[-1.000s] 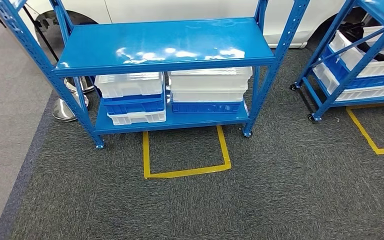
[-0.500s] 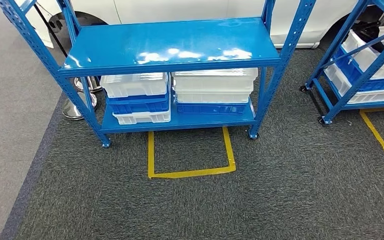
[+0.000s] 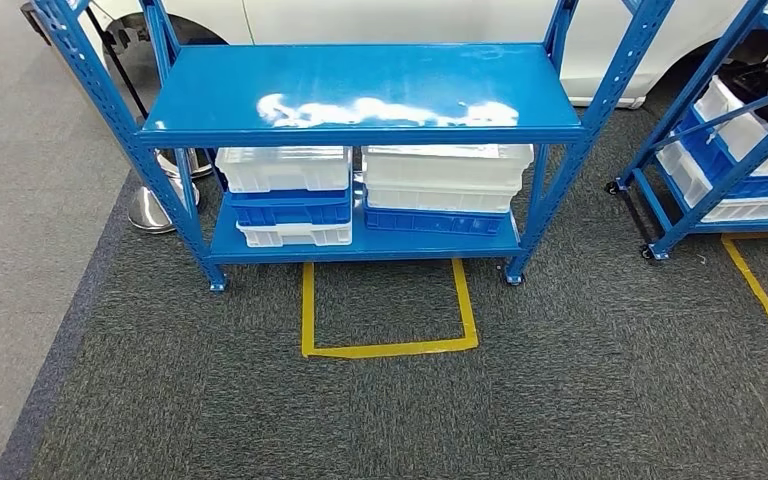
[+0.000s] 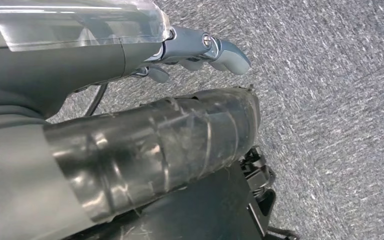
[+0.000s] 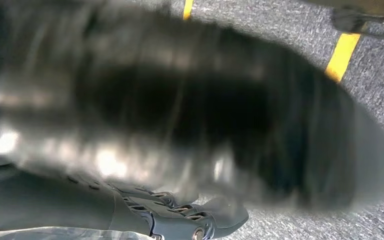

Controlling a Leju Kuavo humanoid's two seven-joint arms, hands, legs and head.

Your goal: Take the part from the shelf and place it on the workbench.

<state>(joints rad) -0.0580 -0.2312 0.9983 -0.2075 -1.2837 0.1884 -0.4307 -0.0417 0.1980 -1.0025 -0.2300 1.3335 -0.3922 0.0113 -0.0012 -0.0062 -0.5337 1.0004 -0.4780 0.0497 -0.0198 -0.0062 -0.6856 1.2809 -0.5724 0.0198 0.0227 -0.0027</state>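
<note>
A yellow tape outline (image 3: 388, 312) lay on the dark grey carpet (image 3: 460, 410) at 6 o'clock from centre. A white car (image 3: 430, 20) stood at 12 o'clock, a chrome stanchion base (image 3: 155, 208) at 9 o'clock, lighter grey flooring (image 3: 20, 240) beyond it.

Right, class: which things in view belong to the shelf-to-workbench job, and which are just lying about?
Job: blue metal shelf; stacked white and blue plastic crates on its lower board; probably the yellow tape square before it.
Lying about: second blue rack with crates; chrome stand base; white car behind.
</note>
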